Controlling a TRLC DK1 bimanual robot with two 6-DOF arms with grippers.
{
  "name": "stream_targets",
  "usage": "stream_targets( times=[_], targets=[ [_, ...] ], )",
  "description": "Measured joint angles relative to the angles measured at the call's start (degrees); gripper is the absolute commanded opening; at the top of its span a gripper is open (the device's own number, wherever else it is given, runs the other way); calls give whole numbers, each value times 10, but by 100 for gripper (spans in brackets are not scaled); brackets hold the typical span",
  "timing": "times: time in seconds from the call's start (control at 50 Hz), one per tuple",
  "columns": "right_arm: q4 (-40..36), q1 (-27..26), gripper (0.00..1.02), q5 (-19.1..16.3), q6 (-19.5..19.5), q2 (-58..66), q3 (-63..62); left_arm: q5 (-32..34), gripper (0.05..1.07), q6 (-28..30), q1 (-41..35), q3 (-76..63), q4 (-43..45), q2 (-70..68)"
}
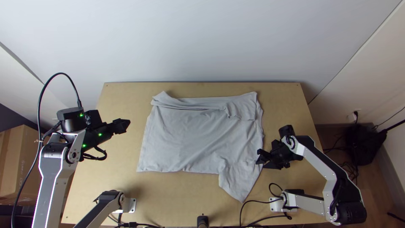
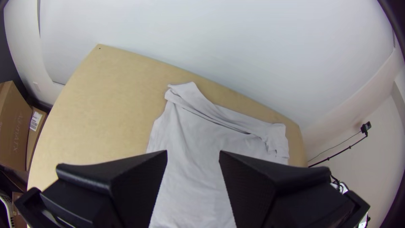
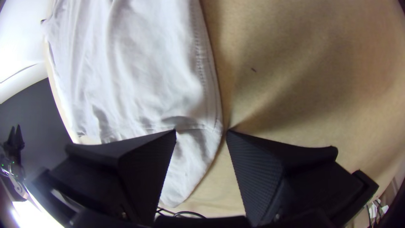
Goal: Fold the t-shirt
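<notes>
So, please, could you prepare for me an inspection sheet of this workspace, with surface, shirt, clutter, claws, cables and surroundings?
Surface: light wooden table, a small dark mark near the right claw.
Job's things: grey t-shirt mostly spread, far edge turned over and rumpled; a sleeve-like flap points to the table's near edge.
Clutter: cardboard box left of the table; black bag-like item right of it.
Left claw: open, left of the shirt.
Right claw: open at the shirt's right edge; contact unclear.
Cables: one close to the flap's tip.
Surroundings: pale wall beyond the far edge.
</notes>
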Motion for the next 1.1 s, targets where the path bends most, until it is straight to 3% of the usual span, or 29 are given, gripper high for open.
stream_targets(
  times=[0.1, 0.26, 0.46, 0.7, 0.88, 1.1],
  targets=[
    [3, -1, 40, -2, 0, 3, 1, 0, 68, 6, 0, 0, 0, 0],
    [18, 0, 33, -9, 7, 20, 1, 0, 68, 19, 0, -2, 0, 0],
    [34, -1, 3, -16, 8, 28, -4, 0, 68, 41, 0, -18, -12, -1],
    [51, -2, 2, -19, 8, 7, -20, -5, 68, 95, 13, -46, -33, -4],
    [41, -13, 2, -1, 8, -34, -29, -37, 67, 219, 4, -104, -138, -3],
    [3, -23, 2, 5, 17, -125, -19, -78, 67, 329, -2, -187, -145, 20]
  ],
)
